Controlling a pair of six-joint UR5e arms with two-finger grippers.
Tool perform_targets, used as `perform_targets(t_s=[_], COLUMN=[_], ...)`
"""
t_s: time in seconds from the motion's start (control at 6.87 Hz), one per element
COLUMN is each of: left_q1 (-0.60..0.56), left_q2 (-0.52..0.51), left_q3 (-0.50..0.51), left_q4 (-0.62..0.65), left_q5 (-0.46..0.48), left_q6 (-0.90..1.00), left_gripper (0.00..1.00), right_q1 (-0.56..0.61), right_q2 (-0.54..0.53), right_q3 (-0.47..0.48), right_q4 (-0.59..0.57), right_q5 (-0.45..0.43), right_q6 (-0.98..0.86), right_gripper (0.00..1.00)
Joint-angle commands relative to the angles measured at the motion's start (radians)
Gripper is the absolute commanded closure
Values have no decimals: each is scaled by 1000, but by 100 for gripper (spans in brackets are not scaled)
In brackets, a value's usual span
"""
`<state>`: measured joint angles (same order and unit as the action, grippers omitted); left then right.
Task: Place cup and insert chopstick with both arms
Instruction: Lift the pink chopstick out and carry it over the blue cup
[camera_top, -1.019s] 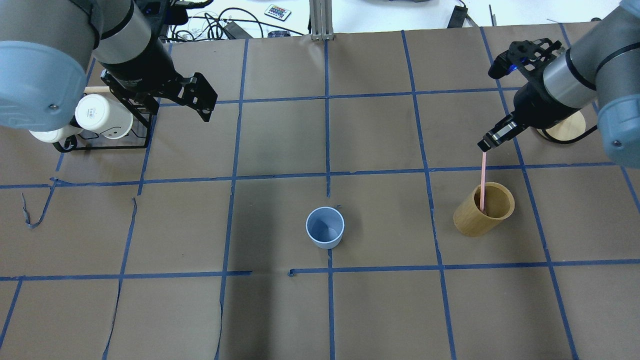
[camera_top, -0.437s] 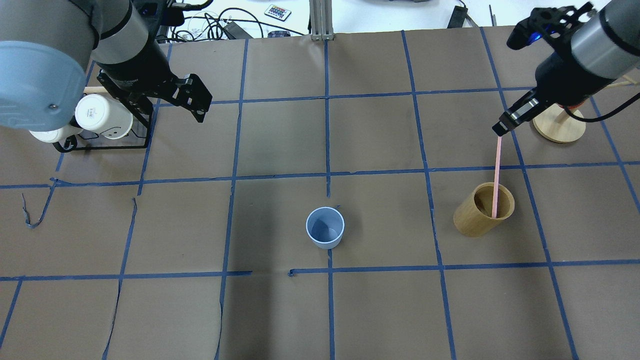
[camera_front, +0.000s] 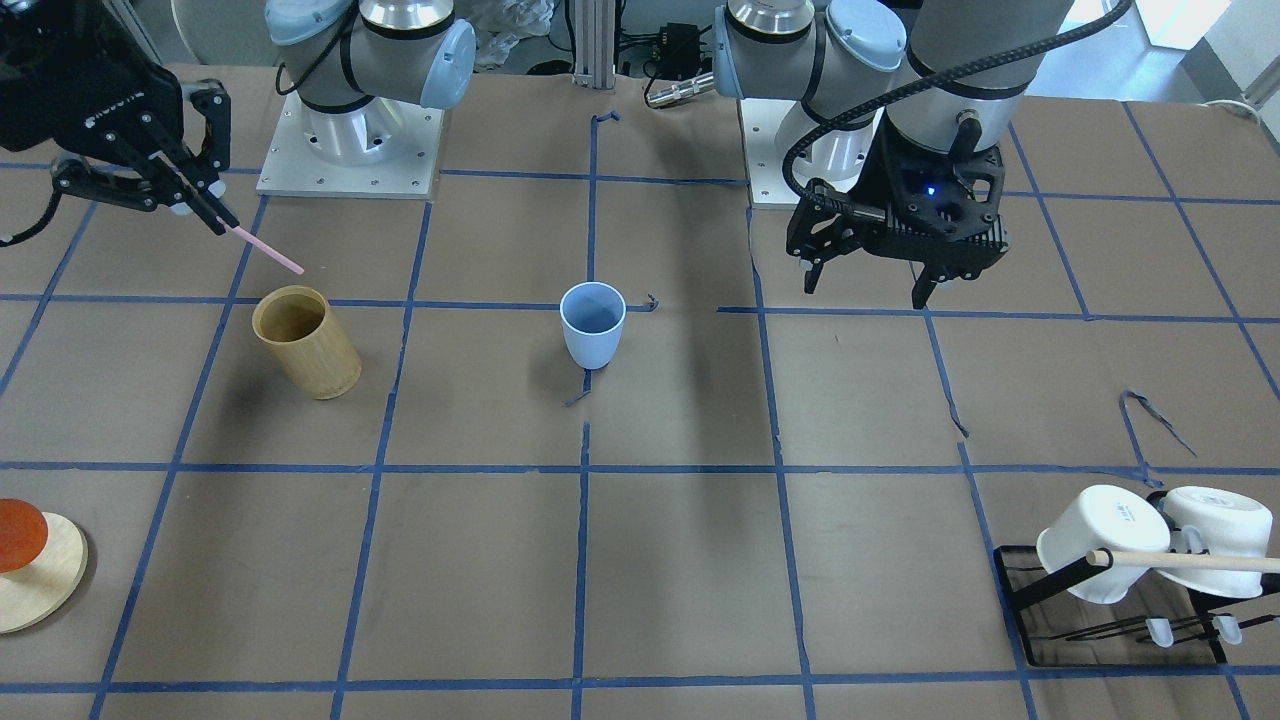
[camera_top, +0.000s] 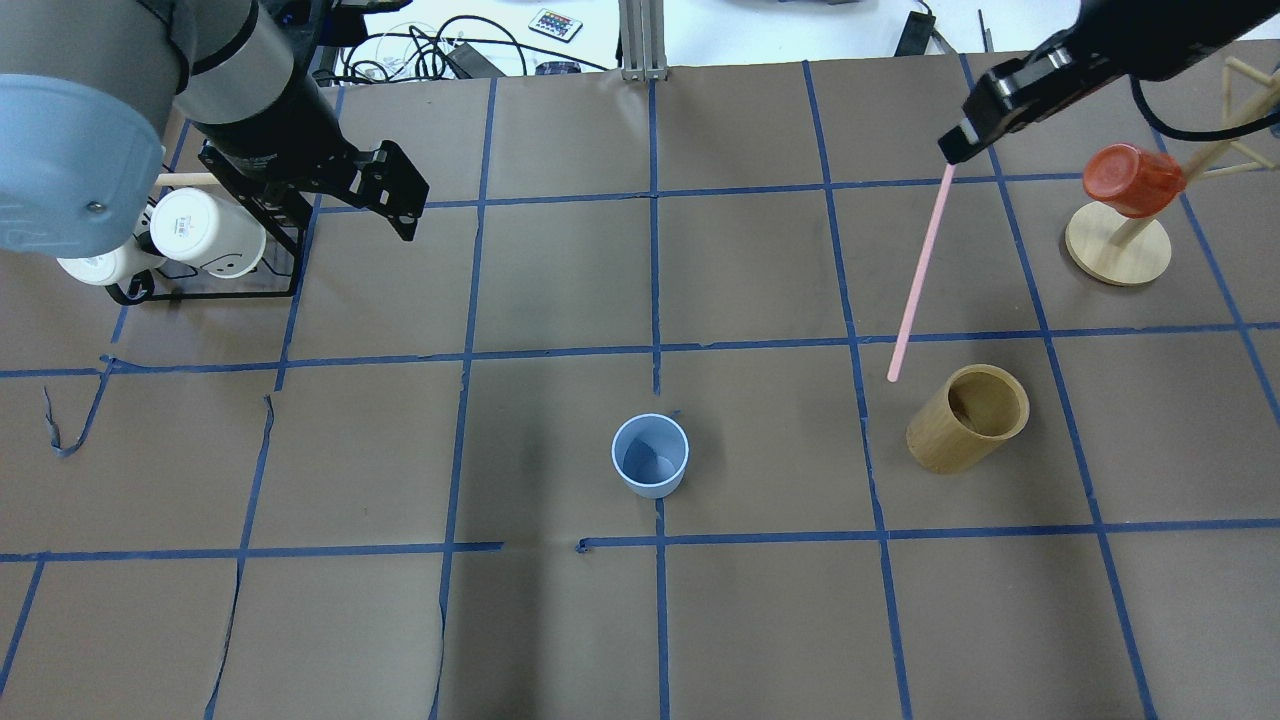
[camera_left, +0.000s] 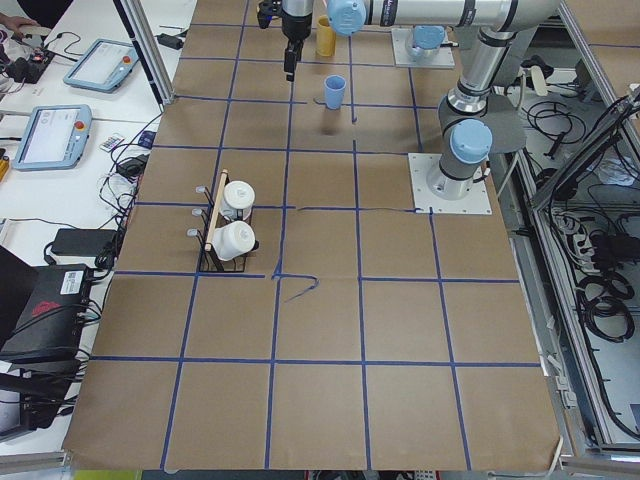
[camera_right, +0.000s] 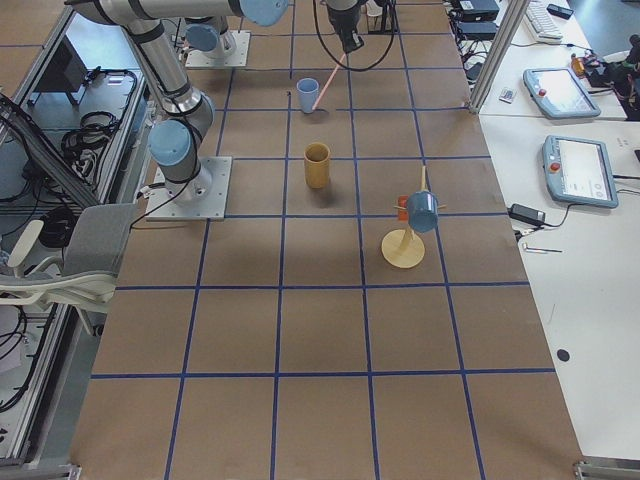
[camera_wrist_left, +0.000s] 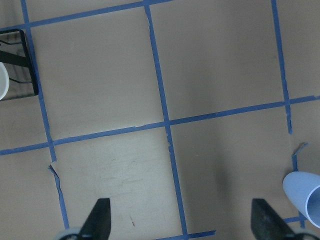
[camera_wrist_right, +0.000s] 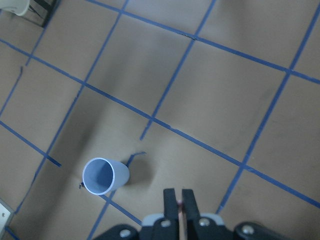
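The light-blue cup (camera_top: 650, 456) stands upright near the table's middle, apart from both grippers. It also shows in the front view (camera_front: 593, 322) and at the edge of the left wrist view (camera_wrist_left: 305, 192). My right gripper (camera_top: 955, 150) is shut on the top end of a pink chopstick (camera_top: 920, 275). The chopstick hangs slanted in the air, its tip beside the bamboo cylinder (camera_top: 968, 418) and outside it. The right wrist view shows the cup (camera_wrist_right: 103, 176) below and to the left of the shut fingers (camera_wrist_right: 170, 197). My left gripper (camera_top: 405, 200) is open and empty above the table, near the mug rack.
A black rack (camera_top: 215, 240) with white mugs and a wooden dowel stands at the far left. A wooden stand (camera_top: 1118, 250) with a red cup (camera_top: 1133, 180) on it stands at the far right. Blue tape lines divide the brown table cover.
My right gripper has risen and drawn the pink chopstick fully out of the bamboo cylinder, and its tip now hangs left of the rim. The left arm has barely moved.
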<state>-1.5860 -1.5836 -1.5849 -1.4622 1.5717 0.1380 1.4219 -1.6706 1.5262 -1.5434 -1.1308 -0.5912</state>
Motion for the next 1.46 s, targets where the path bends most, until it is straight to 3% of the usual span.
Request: perform_targets(t_s=[0.0,0.29,0.44,0.58,1.02,1.17,1.31], left_q1=[1,-5,-5,-6,-5,-5,-6], left_q2=[-1,1,5,11,16,16,17], left_q3=[17,23,25,25,19,22,17], left_q4=[-43,-46,-46,-44,-44,-44,-44], left_q5=[-15,-13,-13,-16,-10,-10,-3], left_q6=[-30,-96,-100,-118,-120,-120,-120], left_gripper=[0,0,0,0,0,0,0], right_q1=[176,309,334,360,385,387,387], right_q2=[43,98,98,98,98,100,100], right_q3=[52,200,289,331,336,339,338], right_q4=[-251,-566,-622,-630,-615,-616,-616], right_q5=[23,5,3,-1,-76,-76,-79], right_q6=[296,538,577,580,584,582,583], right_gripper=[98,98,98,98,98,89,24])
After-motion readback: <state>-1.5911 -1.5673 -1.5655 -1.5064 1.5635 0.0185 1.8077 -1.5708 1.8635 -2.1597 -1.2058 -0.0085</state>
